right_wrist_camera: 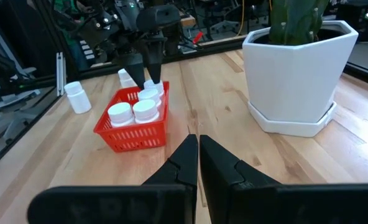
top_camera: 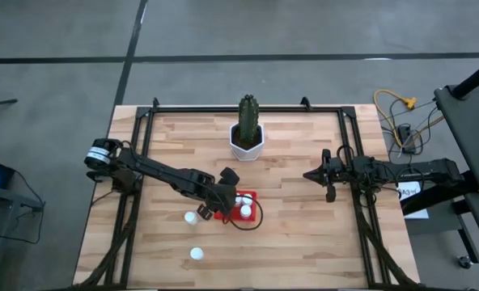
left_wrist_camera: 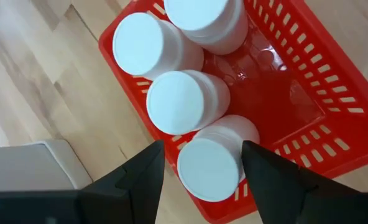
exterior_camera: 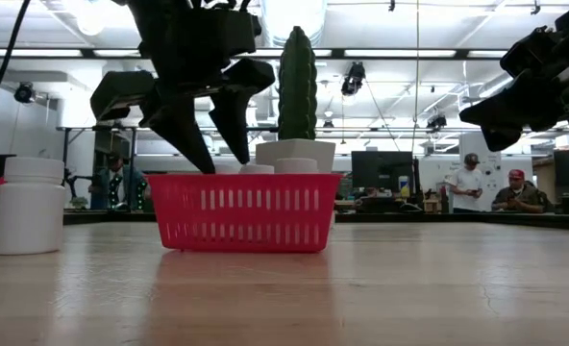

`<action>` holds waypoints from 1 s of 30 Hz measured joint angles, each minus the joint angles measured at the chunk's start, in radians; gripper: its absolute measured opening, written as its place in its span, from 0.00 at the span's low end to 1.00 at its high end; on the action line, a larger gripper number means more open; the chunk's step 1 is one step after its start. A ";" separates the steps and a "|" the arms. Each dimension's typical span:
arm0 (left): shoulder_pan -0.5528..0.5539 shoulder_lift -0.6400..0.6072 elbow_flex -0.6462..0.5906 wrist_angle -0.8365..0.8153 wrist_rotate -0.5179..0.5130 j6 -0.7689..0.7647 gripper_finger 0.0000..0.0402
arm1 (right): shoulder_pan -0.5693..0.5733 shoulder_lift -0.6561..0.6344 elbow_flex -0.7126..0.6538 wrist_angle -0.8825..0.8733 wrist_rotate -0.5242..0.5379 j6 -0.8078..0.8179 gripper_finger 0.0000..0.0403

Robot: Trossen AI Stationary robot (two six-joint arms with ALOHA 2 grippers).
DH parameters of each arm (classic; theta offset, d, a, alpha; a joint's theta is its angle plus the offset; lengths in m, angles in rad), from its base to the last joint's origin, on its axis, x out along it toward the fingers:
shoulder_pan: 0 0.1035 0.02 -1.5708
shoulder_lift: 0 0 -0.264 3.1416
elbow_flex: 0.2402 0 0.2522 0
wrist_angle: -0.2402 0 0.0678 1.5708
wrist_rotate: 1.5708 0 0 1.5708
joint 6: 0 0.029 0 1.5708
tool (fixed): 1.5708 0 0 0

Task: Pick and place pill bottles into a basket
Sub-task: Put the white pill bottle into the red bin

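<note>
The red basket stands on the table just left of its middle and holds several white pill bottles standing upright. My left gripper is open above the basket's far-left corner. Its fingers stand on either side of the nearest bottle without touching it. In the low view my left gripper's fingertips hang just above the basket's rim. Two more bottles stand on the table left of the basket and nearer the front edge. My right gripper is shut and empty, hovering at the right.
A white hexagonal pot with a cactus stands at the far middle of the table, behind the basket. Bare wood lies between the basket and my right gripper. People sit and stand in the room beyond the table.
</note>
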 joint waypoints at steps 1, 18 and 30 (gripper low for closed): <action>0.000 0.000 0.002 -0.001 -0.002 0.000 0.49 | 0.000 0.000 0.000 0.000 0.000 0.000 0.02; -0.078 -0.112 0.002 -0.012 -0.070 0.001 0.49 | 0.000 0.000 0.000 0.000 0.000 -0.001 0.02; -0.196 -0.157 -0.023 -0.191 -0.062 -0.119 0.49 | 0.000 0.000 0.000 0.000 0.000 0.000 0.02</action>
